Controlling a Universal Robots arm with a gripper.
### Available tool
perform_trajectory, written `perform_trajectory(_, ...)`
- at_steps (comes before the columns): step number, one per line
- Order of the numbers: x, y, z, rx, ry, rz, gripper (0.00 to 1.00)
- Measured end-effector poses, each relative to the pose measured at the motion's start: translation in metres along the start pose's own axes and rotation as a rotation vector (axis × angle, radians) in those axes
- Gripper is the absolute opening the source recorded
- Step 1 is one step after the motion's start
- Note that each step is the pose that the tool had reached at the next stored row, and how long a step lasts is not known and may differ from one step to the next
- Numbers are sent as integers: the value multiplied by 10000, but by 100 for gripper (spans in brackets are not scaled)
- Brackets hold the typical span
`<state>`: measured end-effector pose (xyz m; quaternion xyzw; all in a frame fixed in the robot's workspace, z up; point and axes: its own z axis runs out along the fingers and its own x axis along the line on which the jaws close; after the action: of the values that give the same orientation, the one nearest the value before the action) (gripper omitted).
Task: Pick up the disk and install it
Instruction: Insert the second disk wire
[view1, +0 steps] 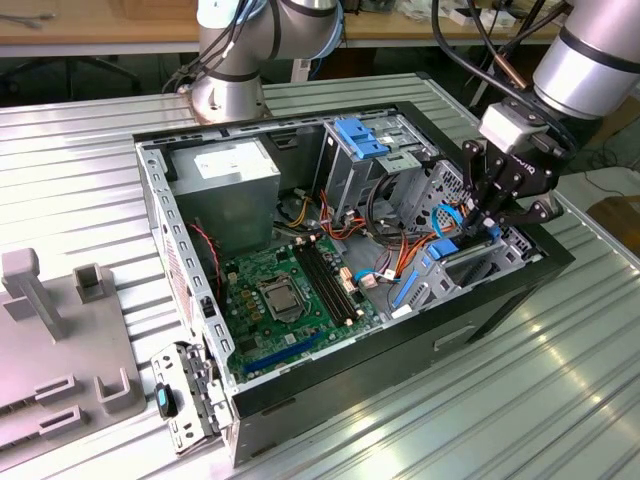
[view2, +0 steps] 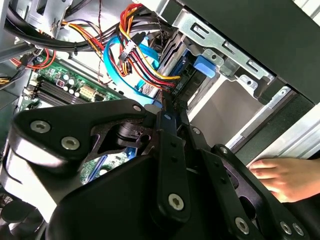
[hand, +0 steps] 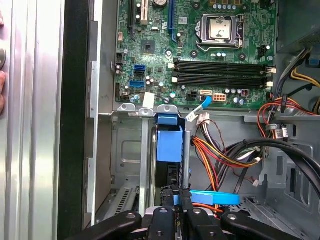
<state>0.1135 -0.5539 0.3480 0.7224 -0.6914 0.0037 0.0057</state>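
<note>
Open desktop computer case (view1: 480, 320) lying on its side on a ribbed metal table (view1: 90, 150), in the exterior view. At the exterior view's left, a grey fixture plate (view1: 60, 370) with upright blocks stands apart from the case. Inside the case, left to right: a power supply (view1: 225, 175) at the far left corner, a green motherboard (view1: 290, 300) with its processor socket and memory slots below it, a tall metal drive cage (view1: 365, 170) topped by a blue plastic bracket (view1: 360, 135), and bundled red, orange and yellow cables (view1: 385, 250) running toward the right end. The disk (hand: 169, 145), a dark slab framed by a bright blue carrier, stands on edge in the drive bay at the case's right end, its blue end tab lying against the bay's metal rail in the first wrist view; the tab also shows blue in the second wrist view (view2: 206, 65). The gripper (view1: 492, 215) hangs directly over this bay, its black fingers (hand: 176, 200) drawn together onto the upper edge of the disk. A flat blue data cable (hand: 215, 198) crosses just beside the fingertips, and the wire bundle crowds the bay's inner side. A person's hand (view2: 280, 175) rests on the table's edge beside the case.
</note>
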Motion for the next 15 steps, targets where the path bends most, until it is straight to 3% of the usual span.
perform_trajectory(15,21,1,30,6,-127,-1,16)
